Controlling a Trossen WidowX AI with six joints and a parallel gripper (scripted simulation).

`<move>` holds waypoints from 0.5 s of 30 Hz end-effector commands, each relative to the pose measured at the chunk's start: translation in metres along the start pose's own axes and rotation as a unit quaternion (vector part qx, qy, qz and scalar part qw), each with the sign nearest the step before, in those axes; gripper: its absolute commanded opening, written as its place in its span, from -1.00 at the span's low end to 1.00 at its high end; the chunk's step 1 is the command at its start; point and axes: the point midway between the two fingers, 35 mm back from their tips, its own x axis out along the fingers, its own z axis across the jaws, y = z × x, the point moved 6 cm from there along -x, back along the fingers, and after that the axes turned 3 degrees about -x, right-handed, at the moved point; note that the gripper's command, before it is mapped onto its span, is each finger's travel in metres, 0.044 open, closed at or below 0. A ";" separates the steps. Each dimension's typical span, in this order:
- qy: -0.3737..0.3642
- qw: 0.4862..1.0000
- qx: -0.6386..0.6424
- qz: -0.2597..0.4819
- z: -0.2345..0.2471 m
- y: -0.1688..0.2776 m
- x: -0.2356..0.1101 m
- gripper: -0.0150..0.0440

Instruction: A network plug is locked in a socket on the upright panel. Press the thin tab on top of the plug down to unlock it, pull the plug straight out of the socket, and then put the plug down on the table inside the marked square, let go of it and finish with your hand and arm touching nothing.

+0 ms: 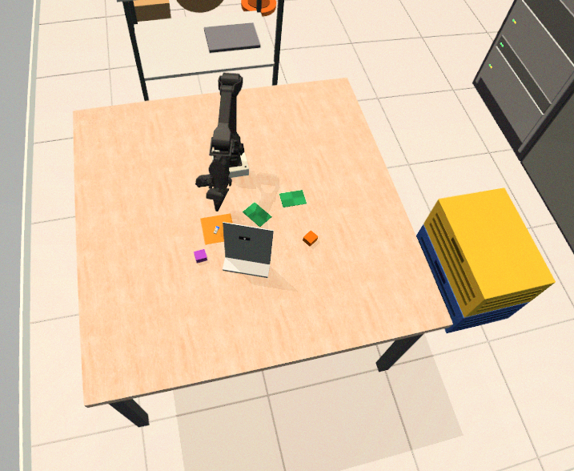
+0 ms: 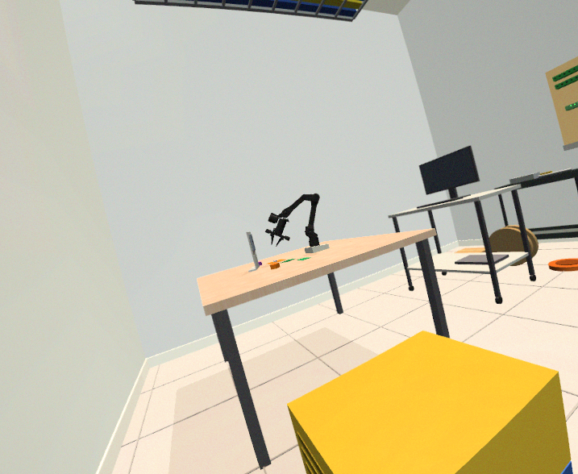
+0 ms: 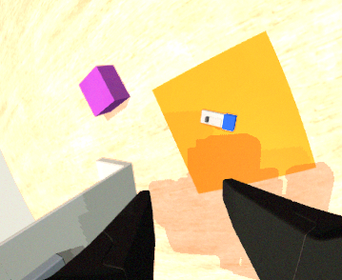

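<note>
The small white and blue plug (image 1: 216, 230) (image 3: 219, 120) lies flat on the orange marked square (image 1: 209, 235) (image 3: 264, 87), free of the socket. The upright grey panel (image 1: 247, 244) (image 2: 250, 247) (image 3: 60, 230) stands just beside the square, and its dark socket (image 1: 244, 238) is empty. My gripper (image 1: 218, 205) (image 2: 277, 241) (image 3: 188, 193) hangs in the air above the near edge of the square, its fingers apart with nothing between them. It touches neither the plug nor the panel.
A purple cube (image 1: 200, 255) (image 3: 104, 89) lies left of the panel and an orange cube (image 1: 310, 237) to its right. Two green patches (image 1: 257, 213) (image 1: 292, 198) lie behind the panel. A yellow crate (image 1: 489, 248) stands off the table's right edge.
</note>
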 end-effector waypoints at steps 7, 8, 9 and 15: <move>-0.001 1.000 0.001 0.000 0.012 -0.001 -0.013 0.04; -0.001 1.000 0.001 0.000 0.014 -0.001 -0.015 0.04; -0.001 1.000 0.001 0.000 0.017 -0.001 -0.018 0.04; -0.002 1.000 0.001 -0.001 0.029 -0.001 -0.033 0.04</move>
